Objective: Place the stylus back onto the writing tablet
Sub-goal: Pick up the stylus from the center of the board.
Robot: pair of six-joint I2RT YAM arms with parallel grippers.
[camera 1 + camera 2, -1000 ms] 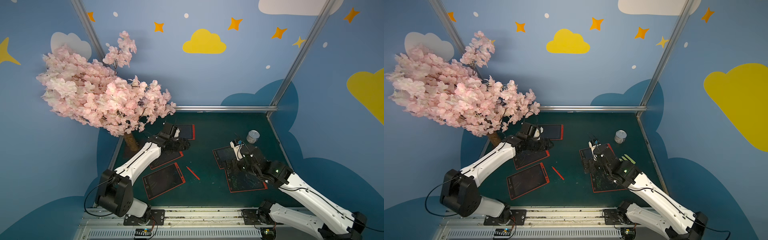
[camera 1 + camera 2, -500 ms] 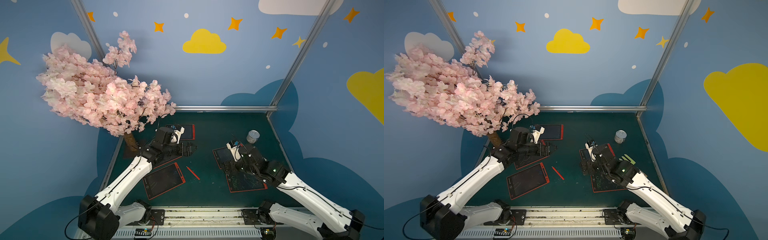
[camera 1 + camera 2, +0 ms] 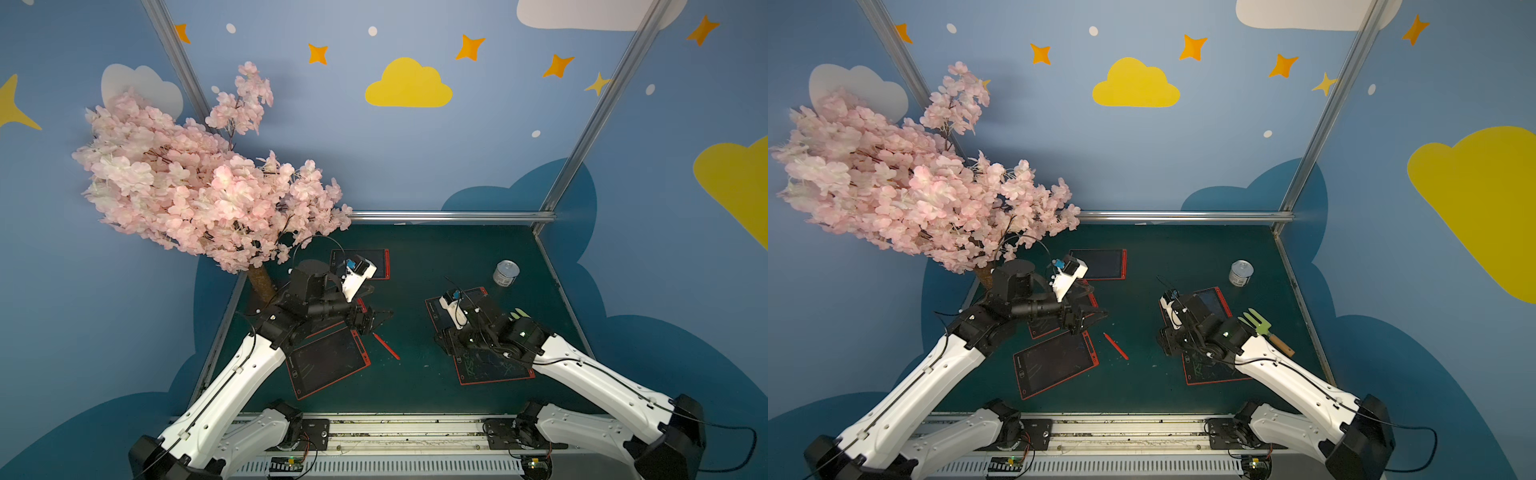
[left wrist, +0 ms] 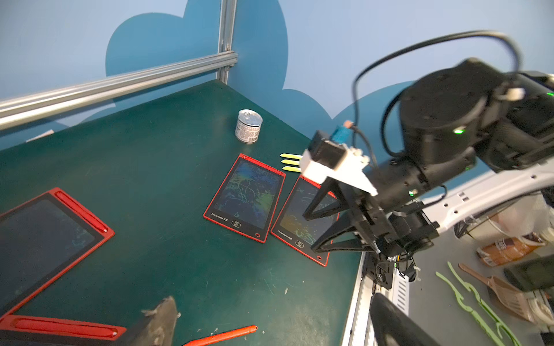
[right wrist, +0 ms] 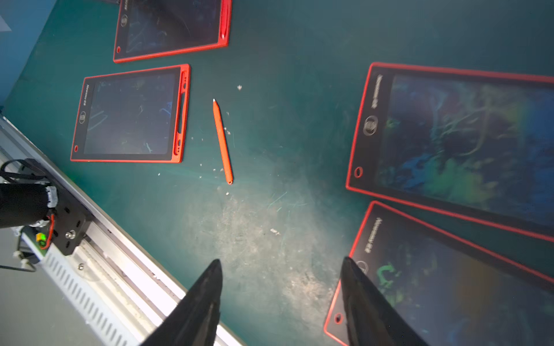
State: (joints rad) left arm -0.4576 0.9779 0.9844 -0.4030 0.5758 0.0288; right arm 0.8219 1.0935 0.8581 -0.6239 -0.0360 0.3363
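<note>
Stylus [image 3: 386, 346] is probably light, stiff, a bit slippery; best pinched mid-barrel. Left gripper [image 3: 383, 322] is spread wide, right gripper [image 5: 281, 262] partly parted, nothing held.

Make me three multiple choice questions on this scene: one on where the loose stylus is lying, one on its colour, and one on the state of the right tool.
1. Where does the loose stylus lie relative to the tablet with the empty slot?
A. On its screen
B. On the bare table beside it
C. In its slot

2. What colour is the stylus?
A. Red-orange
B. Green
C. White

3. How is the right tool?
A. Shut on the stylus
B. Open, nothing between its jaws
C. Shut on the tablet

Answers:
1. B, since the right wrist view shows it flat on the table, apart from the tablet's slotted edge.
2. A, since its body is red-orange in every view that shows it.
3. B, since the jaws stand apart with only the table seen between them.
</note>
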